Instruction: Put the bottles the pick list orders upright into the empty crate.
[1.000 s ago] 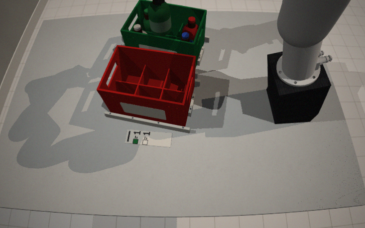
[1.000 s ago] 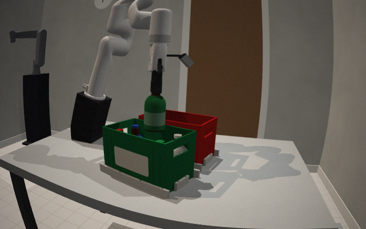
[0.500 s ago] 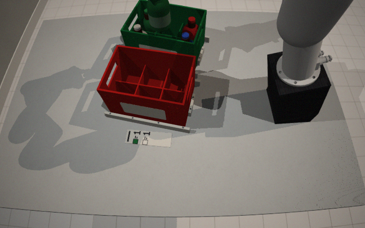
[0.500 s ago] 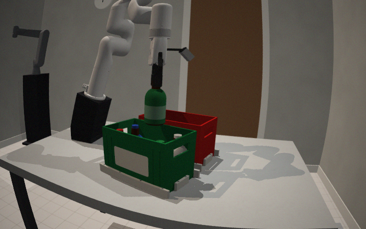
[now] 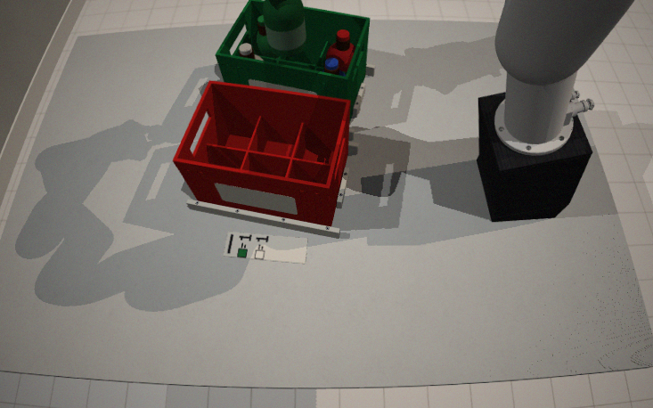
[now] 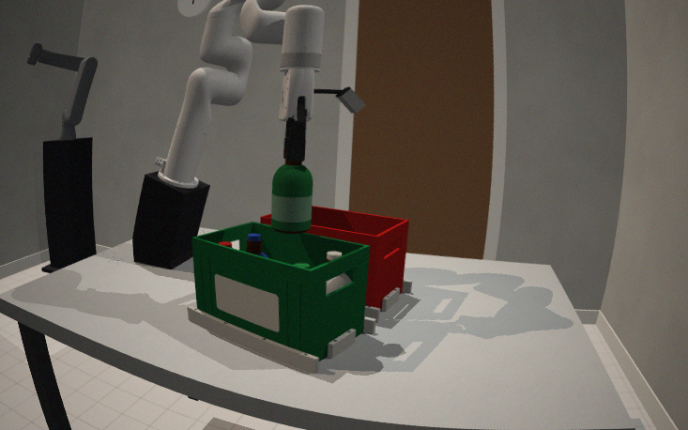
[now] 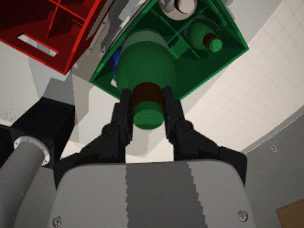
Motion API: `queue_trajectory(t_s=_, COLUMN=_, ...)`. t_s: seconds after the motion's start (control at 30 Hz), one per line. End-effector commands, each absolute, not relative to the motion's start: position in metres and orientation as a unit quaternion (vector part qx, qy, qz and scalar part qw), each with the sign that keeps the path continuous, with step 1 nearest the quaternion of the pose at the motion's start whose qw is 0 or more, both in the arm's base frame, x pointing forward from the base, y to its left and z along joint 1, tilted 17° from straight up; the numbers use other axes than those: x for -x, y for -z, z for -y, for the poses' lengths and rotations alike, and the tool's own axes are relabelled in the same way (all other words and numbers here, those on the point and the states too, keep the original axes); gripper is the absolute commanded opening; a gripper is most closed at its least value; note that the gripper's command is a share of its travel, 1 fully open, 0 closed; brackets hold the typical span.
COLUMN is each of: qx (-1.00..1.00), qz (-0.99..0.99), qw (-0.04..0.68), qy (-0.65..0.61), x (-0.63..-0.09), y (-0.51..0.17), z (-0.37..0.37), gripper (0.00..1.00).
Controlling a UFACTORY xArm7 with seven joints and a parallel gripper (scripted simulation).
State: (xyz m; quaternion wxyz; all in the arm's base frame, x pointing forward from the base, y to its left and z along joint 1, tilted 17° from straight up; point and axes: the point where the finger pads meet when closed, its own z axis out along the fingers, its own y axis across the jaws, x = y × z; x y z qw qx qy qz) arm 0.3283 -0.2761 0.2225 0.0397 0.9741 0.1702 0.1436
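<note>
Two black fingers of the gripper pinched the dark neck of a large green bottle, its green cap showing between them. Its body, wrapped in a pale label, hung upright below the fingertips, with the base visible above the opening of the green crate. Inside that crate stood a smaller green bottle, a white-capped bottle, a red-capped bottle and a blue-capped bottle. Beside it, the red crate rested level on the table, with no bottle visible in its compartments. On its far side from the green crate lay the pick list, showing one green label and one white label. Farther out, the arm rose from a black pedestal.
</note>
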Motion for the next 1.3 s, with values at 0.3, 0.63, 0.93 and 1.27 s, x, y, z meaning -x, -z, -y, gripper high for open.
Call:
queue_trajectory(t_s=0.3, qx=-0.974, qz=-0.17, qw=0.042, qy=-0.145, x=-0.324, y=-0.222, z=0.252, gripper=0.0)
queue_trajectory(t_s=0.63, qx=-0.974, qz=-0.17, qw=0.042, qy=-0.145, x=-0.321, y=-0.221, z=0.236, gripper=0.0)
queue_trajectory(t_s=0.93, qx=-0.974, qz=-0.17, qw=0.041, qy=-0.145, x=-0.318, y=-0.219, z=0.219, gripper=0.0)
queue_trajectory(t_s=1.27, qx=-0.974, qz=-0.17, qw=0.041, qy=-0.145, x=-0.315, y=-0.218, z=0.203, gripper=0.0)
